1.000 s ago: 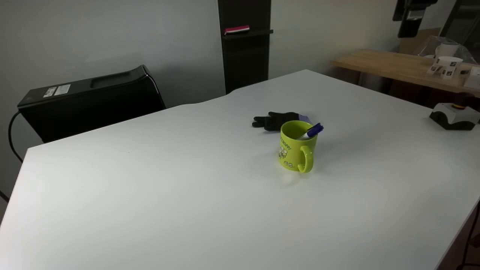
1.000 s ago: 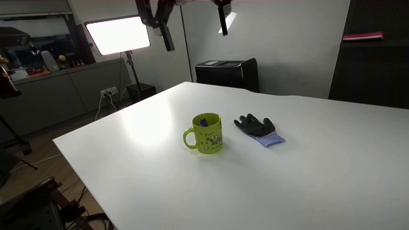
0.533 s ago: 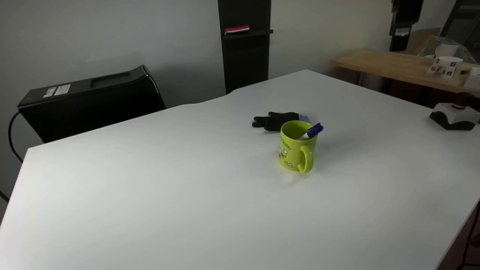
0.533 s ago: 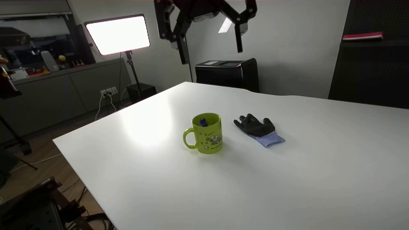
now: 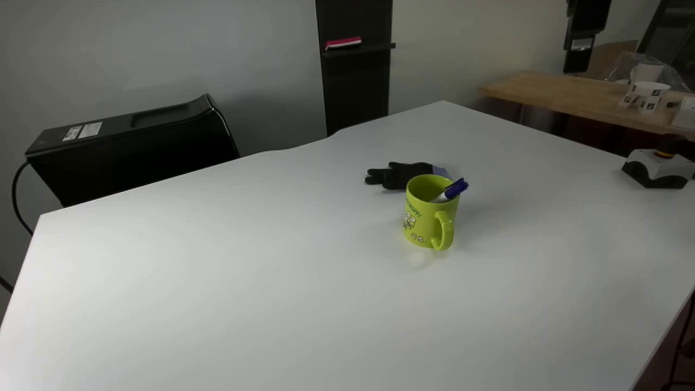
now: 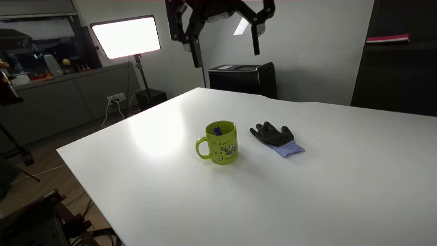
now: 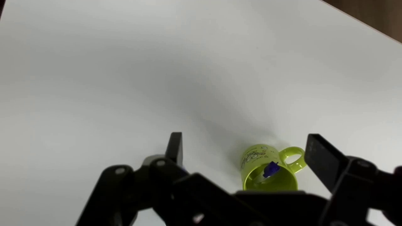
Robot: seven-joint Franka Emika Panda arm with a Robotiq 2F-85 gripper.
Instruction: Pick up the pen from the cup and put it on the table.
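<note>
My hand (image 6: 227, 60) hangs above the white bench (image 6: 307, 191), its two fingers (image 7: 323, 160) spread wide apart. The lime-green mug (image 6: 222, 147) stands upright on the bench, its wall printed with cartoon figures and lettering. In the wrist view, where my fingers enter from below, it shows between them at about 4 o'clock from the middle, handle toward 2 o'clock, the lower edge of its mouth covered by my hand. The pen (image 5: 456, 188), white with a dark violet-blue cap, rests tilted inside the mug with the cap end uppermost; in an exterior view it leans toward 2 o'clock, the cap reaching over the rim. From the mug, there, my hand appears between 1 and 2 o'clock, cut off by the upper edge, and a grey-and-black button box (image 5: 658, 169) lies between 2 and 3 o'clock. A black glove (image 6: 273, 136) with a pale blue cuff lies on the bench near the mug but apart from it, at its 3 o'clock in an exterior view. Past an edge of the bench, a black case (image 6: 239, 80) appears in both exterior views; a lit panel lamp (image 6: 126, 37) shows between 10 and 11 o'clock of the mug.
</note>
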